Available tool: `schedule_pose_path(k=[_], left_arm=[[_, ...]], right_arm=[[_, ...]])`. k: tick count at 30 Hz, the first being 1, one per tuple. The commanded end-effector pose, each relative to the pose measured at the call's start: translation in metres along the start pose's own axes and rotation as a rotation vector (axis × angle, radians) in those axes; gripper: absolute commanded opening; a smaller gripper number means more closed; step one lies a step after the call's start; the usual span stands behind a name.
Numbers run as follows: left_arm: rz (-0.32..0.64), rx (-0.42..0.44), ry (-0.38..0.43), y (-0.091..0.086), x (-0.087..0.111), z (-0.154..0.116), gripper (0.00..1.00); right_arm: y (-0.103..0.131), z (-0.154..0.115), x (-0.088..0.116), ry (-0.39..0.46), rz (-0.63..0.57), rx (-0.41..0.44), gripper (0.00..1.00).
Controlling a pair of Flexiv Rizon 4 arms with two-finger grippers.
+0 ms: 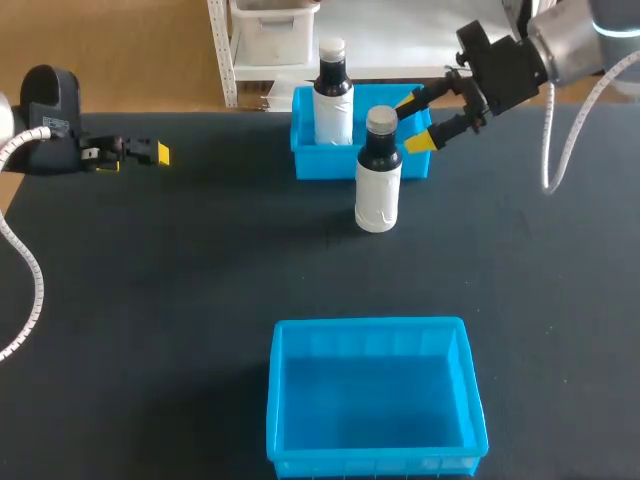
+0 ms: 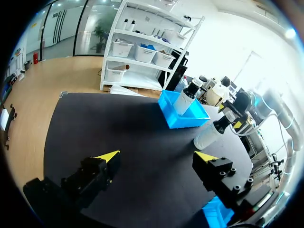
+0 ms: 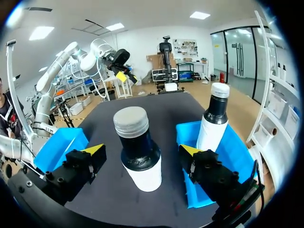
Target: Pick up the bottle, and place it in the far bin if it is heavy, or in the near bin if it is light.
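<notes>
A white bottle [image 1: 378,172] with a dark neck and grey cap stands upright on the black table, just in front of the far blue bin [image 1: 300,155]. My right gripper [image 1: 414,122] hovers open at the height of its neck, coming in from the right. In the right wrist view the bottle [image 3: 140,154] stands in the gap of the gripper [image 3: 141,151], and neither yellow fingertip [image 3: 94,151] touches it. The near blue bin [image 1: 470,400] sits at the table's front. My left gripper [image 2: 156,156] is open and holds nothing at the far left [image 1: 150,153].
A second bottle [image 1: 333,95] of the same kind stands upright inside the far bin [image 3: 240,152], close behind the first. The table's back edge runs just past that bin. Black table [image 1: 180,300] lies open between the two bins and toward the left.
</notes>
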State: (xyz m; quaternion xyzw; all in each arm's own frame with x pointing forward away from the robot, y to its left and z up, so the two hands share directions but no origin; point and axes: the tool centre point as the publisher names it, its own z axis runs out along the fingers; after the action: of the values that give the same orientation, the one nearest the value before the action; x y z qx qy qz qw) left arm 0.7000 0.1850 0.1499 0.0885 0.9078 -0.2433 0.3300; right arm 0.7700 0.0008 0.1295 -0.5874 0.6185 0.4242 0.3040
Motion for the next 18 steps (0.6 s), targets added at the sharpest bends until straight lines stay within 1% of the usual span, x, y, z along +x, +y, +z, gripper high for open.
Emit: schedule_pose_path(k=[1,12,18], left_arm=[[0.0,0.0,0.0,0.0,0.0,0.0,1.0],[0.0,0.0,0.0,0.0,0.0,0.0,1.0],[0.0,0.0,0.0,0.0,0.0,0.0,1.0]], right_arm=[[0.007,0.006,0.0,-0.003,-0.002,0.048,1.0],[0.012,0.028,-0.007,0.002,-0.004,0.025,1.0],[0.011,0.039,-0.006,0.006,0.003,0.008,1.0]])
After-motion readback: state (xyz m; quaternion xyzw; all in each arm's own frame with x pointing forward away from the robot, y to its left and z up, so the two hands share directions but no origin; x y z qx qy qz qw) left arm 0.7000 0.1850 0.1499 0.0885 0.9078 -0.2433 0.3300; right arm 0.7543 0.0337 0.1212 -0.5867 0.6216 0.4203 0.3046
